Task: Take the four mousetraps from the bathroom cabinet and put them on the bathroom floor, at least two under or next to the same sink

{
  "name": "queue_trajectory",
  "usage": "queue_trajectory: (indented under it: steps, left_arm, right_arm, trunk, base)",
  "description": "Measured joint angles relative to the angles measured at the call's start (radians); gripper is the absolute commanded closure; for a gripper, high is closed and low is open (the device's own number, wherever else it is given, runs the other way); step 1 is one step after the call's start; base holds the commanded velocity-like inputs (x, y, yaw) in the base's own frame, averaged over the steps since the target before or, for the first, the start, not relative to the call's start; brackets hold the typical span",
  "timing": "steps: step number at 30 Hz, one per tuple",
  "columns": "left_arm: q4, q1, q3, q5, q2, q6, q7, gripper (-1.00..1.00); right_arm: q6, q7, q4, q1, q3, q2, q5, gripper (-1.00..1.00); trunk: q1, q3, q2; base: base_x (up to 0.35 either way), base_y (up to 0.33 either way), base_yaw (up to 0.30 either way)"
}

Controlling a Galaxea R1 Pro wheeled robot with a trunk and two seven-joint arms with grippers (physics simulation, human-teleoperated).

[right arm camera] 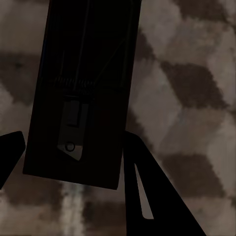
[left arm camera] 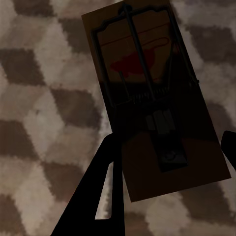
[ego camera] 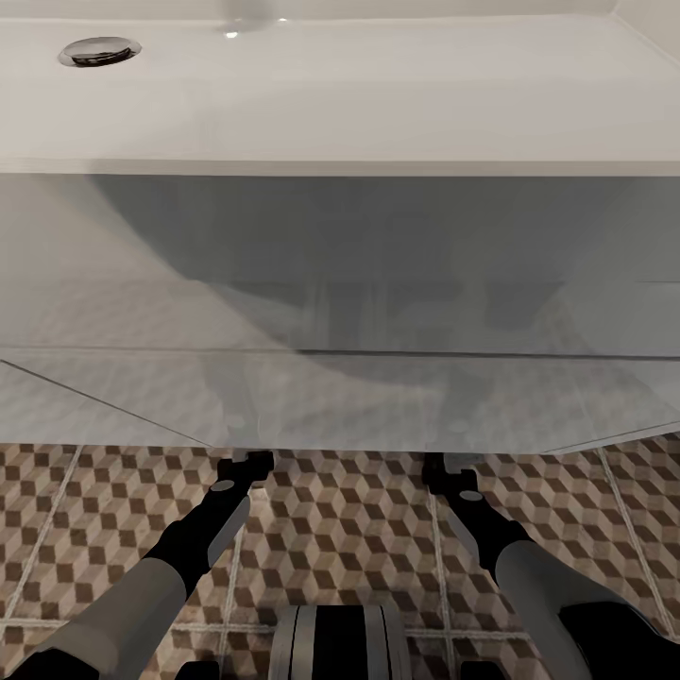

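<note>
In the left wrist view a brown wooden mousetrap [left arm camera: 147,88] with a dark wire bar and a red mark sits between my left gripper's [left arm camera: 169,147] fingers, close above the cube-patterned bathroom floor [left arm camera: 39,98]. The right wrist view shows another mousetrap [right arm camera: 83,64], dark in shadow, clamped in my right gripper [right arm camera: 73,145] over the same floor [right arm camera: 187,98]. From the head view both grippers, left [ego camera: 247,463] and right [ego camera: 444,470], reach low under the front edge of the white bathroom sink [ego camera: 340,94], which hides their fingertips. The cabinet is in view.
The sink's chrome drain [ego camera: 99,51] lies at the far left of the basin. Its white vanity front [ego camera: 340,264] overhangs both hands. Patterned floor tiles [ego camera: 340,529] stretch between my arms, with my base [ego camera: 340,642] at the near edge.
</note>
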State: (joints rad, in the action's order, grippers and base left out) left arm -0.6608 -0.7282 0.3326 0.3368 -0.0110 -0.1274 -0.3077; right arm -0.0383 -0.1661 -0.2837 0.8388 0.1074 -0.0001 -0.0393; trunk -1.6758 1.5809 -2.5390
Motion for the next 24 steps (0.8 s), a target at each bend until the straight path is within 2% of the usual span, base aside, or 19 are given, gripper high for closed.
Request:
queue_trajectory:
  steps: [10, 17, 24]
  left_arm:
    - [-0.001, 0.000, 0.000, 0.000, 0.000, 0.000, 0.000, 1.00]
    - [-0.001, 0.000, 0.000, 0.000, 0.000, 0.000, 0.000, 1.00]
    - [-0.002, 0.000, 0.000, 0.000, 0.000, 0.000, 0.000, 1.00]
  right_arm:
    - [-0.001, 0.001, 0.009, 0.001, 0.000, 0.004, 0.006, 1.00]
    - [0.002, 0.001, 0.009, 0.009, 0.001, 0.033, 0.009, 1.00]
    - [0.004, 0.001, 0.012, 0.031, 0.002, 0.042, 0.008, 1.00]
  trunk:
    - [0.000, 0.000, 0.000]
    - [0.000, 0.000, 0.000]
    - [0.000, 0.000, 0.000]
  base:
    - [0.000, 0.000, 0.000]
    - [0.000, 0.000, 0.000]
    - [0.000, 0.000, 0.000]
